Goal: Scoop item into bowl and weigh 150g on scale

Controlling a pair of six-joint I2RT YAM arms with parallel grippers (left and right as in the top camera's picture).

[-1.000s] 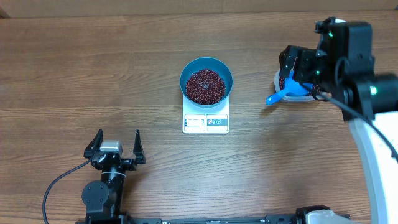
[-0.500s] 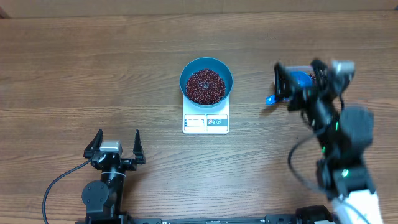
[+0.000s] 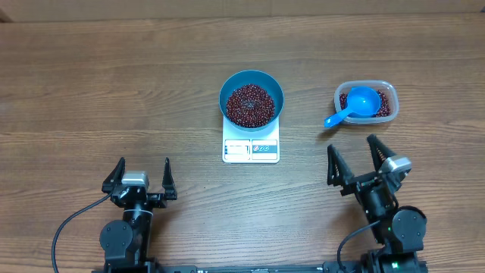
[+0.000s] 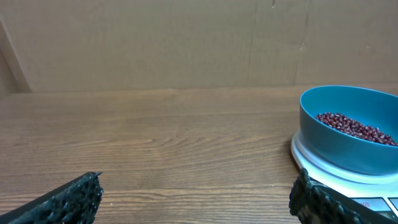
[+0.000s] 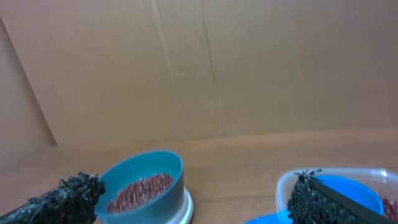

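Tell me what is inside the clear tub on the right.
A blue scoop rests in the tub, handle poking over the rim, with red-brown beans around it. Whatever lies beneath the scoop's cup is covered.

Left hand (image 3: 144, 164), right hand (image 3: 351, 146): both spread wide, empty.

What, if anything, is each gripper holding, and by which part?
Nothing. The left gripper and right gripper are both open and empty; the scoop lies in the tub.
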